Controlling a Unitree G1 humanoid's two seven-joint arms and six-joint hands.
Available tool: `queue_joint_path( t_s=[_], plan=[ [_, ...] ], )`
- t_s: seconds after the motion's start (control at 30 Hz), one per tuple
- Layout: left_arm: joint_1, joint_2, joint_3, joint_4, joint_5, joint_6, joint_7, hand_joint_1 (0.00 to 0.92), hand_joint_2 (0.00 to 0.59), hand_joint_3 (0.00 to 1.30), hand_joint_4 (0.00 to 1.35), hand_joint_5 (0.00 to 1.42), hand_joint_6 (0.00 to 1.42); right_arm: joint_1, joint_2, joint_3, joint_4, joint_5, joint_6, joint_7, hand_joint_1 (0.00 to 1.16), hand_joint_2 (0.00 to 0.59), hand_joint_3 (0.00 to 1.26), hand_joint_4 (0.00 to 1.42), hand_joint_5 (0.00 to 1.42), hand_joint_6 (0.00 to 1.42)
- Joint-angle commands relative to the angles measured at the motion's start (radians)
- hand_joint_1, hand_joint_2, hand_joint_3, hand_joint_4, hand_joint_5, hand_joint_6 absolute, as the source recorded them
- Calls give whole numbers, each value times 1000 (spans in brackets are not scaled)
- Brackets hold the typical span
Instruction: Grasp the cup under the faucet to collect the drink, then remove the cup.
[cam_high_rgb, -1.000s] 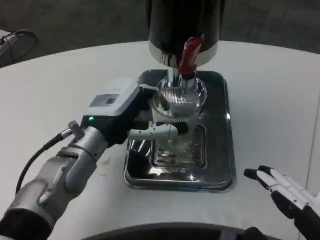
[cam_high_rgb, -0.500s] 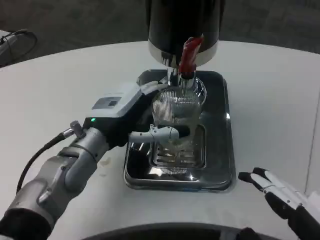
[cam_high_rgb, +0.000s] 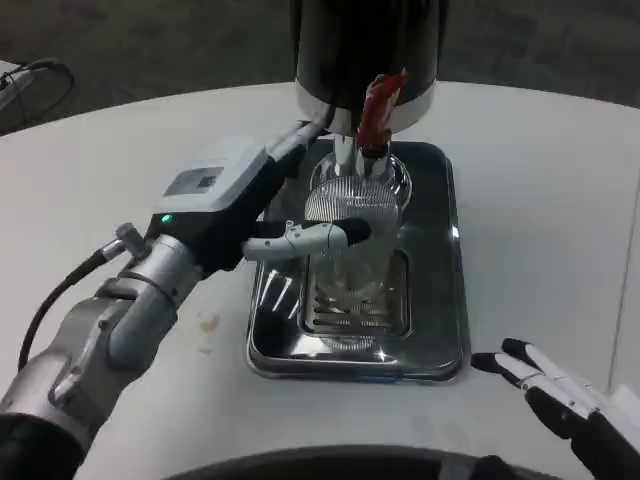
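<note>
A clear ribbed cup (cam_high_rgb: 352, 225) stands on the steel drip tray (cam_high_rgb: 440, 330), right under the chrome faucet (cam_high_rgb: 352, 152) with its red lever (cam_high_rgb: 378, 106). My left hand (cam_high_rgb: 262, 205) wraps around the cup from the left, one finger crossing its front and another reaching behind it toward the dispenser. The cup's lower part shows through the fingers. My right hand (cam_high_rgb: 560, 405) hovers low at the front right, off the tray, fingers spread and holding nothing.
The black and chrome dispenser body (cam_high_rgb: 368, 50) rises at the back of the tray. A slotted grate (cam_high_rgb: 360, 305) lies in the tray in front of the cup. White tabletop (cam_high_rgb: 540, 200) spreads on both sides.
My left hand has moved back and up slightly and opened wider, while the cup has stayed in place under the faucet. The right hand has drifted a little left and lower.
</note>
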Motion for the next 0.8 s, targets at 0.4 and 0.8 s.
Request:
queue_joint_path(
  t_s=[0.4, 0.8],
  plan=[
    [231, 75, 161, -280, -157, 14, -88, 21, 81, 165, 76, 304, 305, -9, -16, 14, -15, -2, 32, -10, 276, 461, 124, 13, 49, 95],
    [443, 103, 379, -565, -476, -5, -237, 0, 81, 180, 152, 278, 309, -64, -57, 49, -13, -23, 101, -9, 276, 461, 118, 22, 56, 95]
  ],
)
